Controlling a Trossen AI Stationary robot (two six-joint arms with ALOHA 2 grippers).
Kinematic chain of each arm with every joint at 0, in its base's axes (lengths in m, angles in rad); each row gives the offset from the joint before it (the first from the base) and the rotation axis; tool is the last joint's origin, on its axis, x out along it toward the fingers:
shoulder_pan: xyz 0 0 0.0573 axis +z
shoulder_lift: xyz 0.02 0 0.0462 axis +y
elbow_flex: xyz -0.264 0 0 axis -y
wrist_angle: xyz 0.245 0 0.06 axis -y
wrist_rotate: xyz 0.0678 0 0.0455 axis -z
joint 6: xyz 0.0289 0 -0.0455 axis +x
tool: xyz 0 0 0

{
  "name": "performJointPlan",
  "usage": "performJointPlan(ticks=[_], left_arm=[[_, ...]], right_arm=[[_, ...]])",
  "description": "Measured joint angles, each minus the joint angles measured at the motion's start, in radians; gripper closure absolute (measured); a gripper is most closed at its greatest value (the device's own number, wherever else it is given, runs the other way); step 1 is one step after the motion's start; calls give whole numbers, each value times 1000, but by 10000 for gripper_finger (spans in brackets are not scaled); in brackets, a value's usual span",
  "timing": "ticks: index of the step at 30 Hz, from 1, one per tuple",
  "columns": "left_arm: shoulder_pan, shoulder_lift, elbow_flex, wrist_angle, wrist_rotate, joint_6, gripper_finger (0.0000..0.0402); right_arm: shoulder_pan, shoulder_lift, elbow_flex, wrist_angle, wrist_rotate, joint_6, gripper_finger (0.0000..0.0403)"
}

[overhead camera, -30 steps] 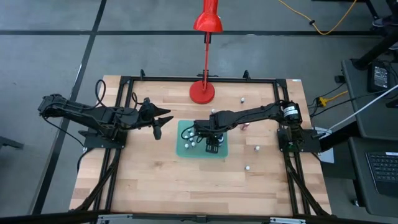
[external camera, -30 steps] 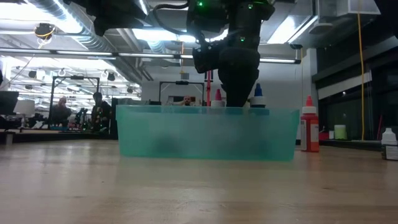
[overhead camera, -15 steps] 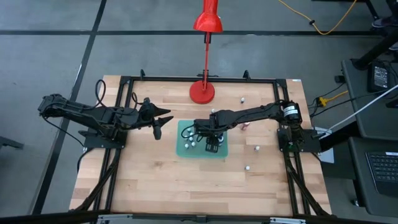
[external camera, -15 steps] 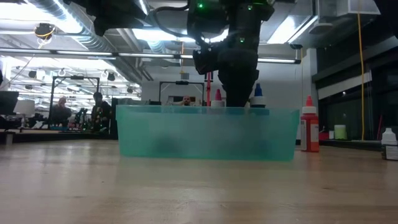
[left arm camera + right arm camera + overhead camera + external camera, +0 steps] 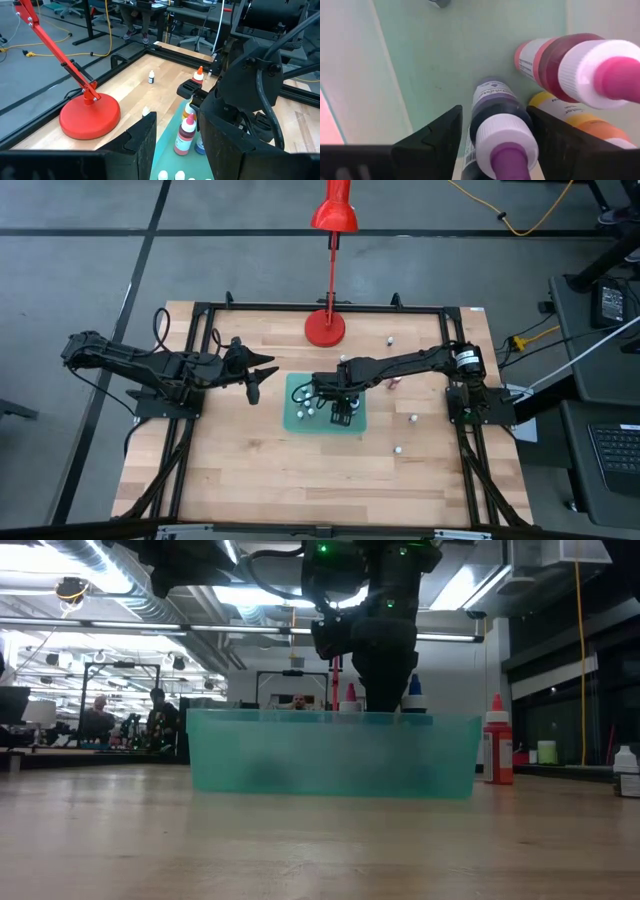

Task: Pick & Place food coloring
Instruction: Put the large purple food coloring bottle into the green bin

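Teal plastic bin (image 5: 296, 423) sits mid-surface, holding several upright food coloring bottles (image 5: 186, 135). Reaching down into it, the right tool (image 5: 496, 131) has its fingers spread either side of a purple-capped bottle (image 5: 501, 135), not visibly pressing it. Beside it stand a pink-capped bottle (image 5: 590, 62) and an orange one (image 5: 580, 122). More bottles (image 5: 412, 418) dot the surface. Left tool (image 5: 258, 380) hovers beside the bin, fingers apart.

a pale wooden worktop (image 5: 240, 470) edged by a black frame carries a teal bin (image 5: 296, 423) near its middle. the red lamp's round base (image 5: 324, 329) stands at twelve o'clock from the bin. loose food coloring bottles stand at two o'clock (image 5: 388, 340), three o'clock (image 5: 413, 418) and four o'clock (image 5: 397, 449).
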Motion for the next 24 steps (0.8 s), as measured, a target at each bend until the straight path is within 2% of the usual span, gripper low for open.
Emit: performJointPlan(ticks=[13, 24], left_arm=[[0, 0, 0, 0, 0, 0, 256], [0, 0, 0, 0, 0, 0, 256]], right_arm=[[0, 0, 4, -12, 8, 0, 161], [1, -1, 117, -121, 101, -9, 161]])
